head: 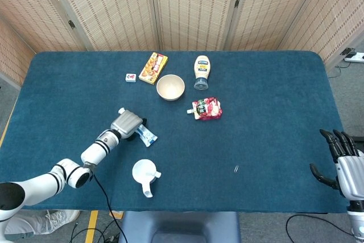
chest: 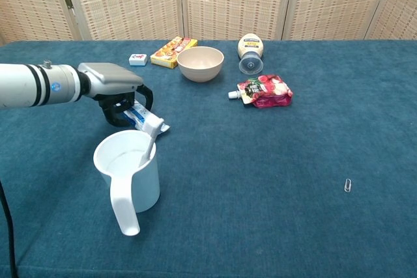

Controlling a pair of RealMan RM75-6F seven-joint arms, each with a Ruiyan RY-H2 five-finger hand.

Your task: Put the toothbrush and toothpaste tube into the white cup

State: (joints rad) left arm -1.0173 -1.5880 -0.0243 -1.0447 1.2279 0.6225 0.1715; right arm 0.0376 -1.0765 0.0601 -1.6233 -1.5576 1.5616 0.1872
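Left arm: the white, black-banded left arm is seen stretched low over the blue cloth-covered counter [chest: 273, 180], entering from the lower left in the head view and from the left edge in the chest view.
Left hand: the grey left hand [head: 126, 123] [chest: 116, 89] is held palm-down, its dark fingers curled around the rear end of the blue-and-white toothpaste tube [head: 145, 136] [chest: 144, 120]; the tube is gripped.
Toothpaste tube: its free end is pointed towards the white plastic cup with a long handle [head: 144, 172] [chest: 127, 172] and is seen just beyond the cup's far rim in the chest view; whether the tip rests on the cloth cannot be told.
Toothbrush: a white toothbrush [chest: 151, 133] is stood inside the cup, leaning on the far right of the rim, with its head raised above the rim.
Cup: it is stood upright near the front edge of the counter, its handle turned towards the camera in the chest view.
Right hand: the black-and-grey right hand [head: 340, 160] is shown only in the head view, beyond the counter's right front corner, fingers spread and upright, nothing held.
Other things: a cream round bowl [head: 170, 87] [chest: 200, 63], a yellow snack box [head: 153, 68] [chest: 173, 52], a white squeeze bottle lying down [head: 201, 71] [chest: 250, 51] and a red pouch with a white spout [head: 207, 108] [chest: 263, 90] are spread across the far half.
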